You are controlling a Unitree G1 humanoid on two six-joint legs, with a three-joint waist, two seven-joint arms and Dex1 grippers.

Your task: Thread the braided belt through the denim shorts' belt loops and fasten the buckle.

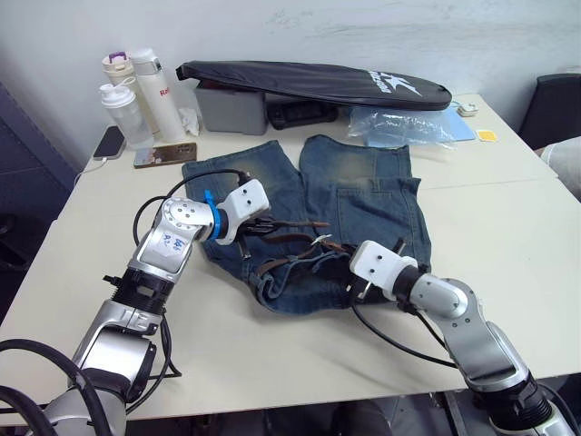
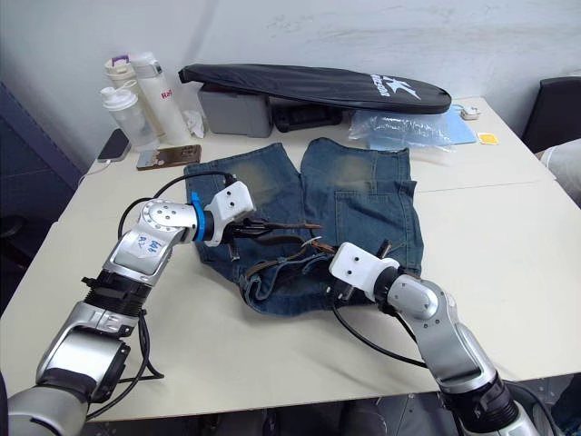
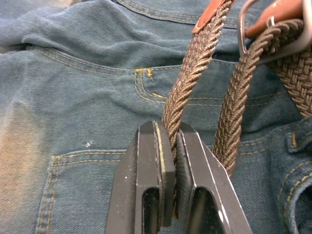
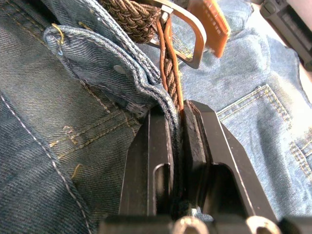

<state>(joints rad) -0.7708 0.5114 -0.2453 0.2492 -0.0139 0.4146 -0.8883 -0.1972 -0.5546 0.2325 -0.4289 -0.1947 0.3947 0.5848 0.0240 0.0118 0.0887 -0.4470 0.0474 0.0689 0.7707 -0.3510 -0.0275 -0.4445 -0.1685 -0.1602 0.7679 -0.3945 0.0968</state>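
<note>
The counter [image 1: 508,227] carries the shorts [image 1: 363,195], spread flat with the waistband toward the robot and the legs pointing away. The belt [image 1: 290,239] lies bunched over the waistband area between the two arms, and it looks like part of it already sits along the waist, though how many loops [image 3: 144,80] it has passed can't be told from here.

The left claw [image 3: 168,161] is clamped on one braided run of the belt, with a second run hanging just beside its fingers. The right claw [image 4: 178,141] is pinched shut too, and here's the catch: it seems to have the belt's thin edge and a fold of waistband denim between its fingers together.

So the likely trouble is this. If the right arm pulls, the shorts probably come along with the belt and the whole waistband crumples. The braid is floppy too, so it could twist between the two claws and go into the buckle [image 4: 187,36] turned over. The buckle sits right by the right claw's tips with a tan leather tab [image 4: 209,22] beside it, and a tug from the left side could drag the strap back out of it.
</note>
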